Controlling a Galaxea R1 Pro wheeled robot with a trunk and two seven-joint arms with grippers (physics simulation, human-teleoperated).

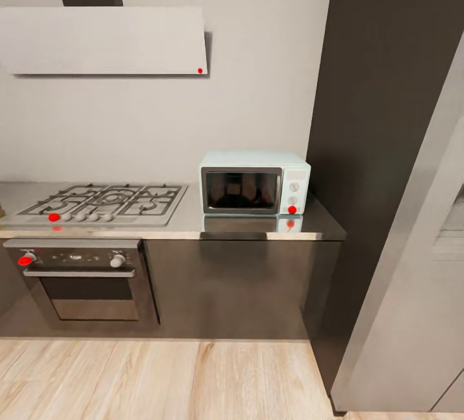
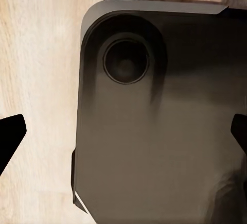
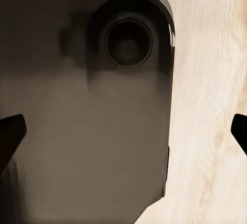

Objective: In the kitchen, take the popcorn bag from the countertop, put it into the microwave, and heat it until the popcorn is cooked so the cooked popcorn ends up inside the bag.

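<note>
Nothing is done yet: microwave [image 1: 254, 183] closed on the countertop [image 1: 193, 223], both grippers [image 2: 123, 136] [image 3: 123, 136] spread apart, empty.

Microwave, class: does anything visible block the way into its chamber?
Yes: the pale mint-blue boxy microwave has its dark glass door shut across the front. Around it, the glossy grey countertop carries nothing else visible.

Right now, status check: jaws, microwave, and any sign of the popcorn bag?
Both jaws open, empty, hanging over the robot base and wood floor. Microwave on countertop, door shut, right of gas hob. No bag spotted from here. Approach unobstructed.
</note>
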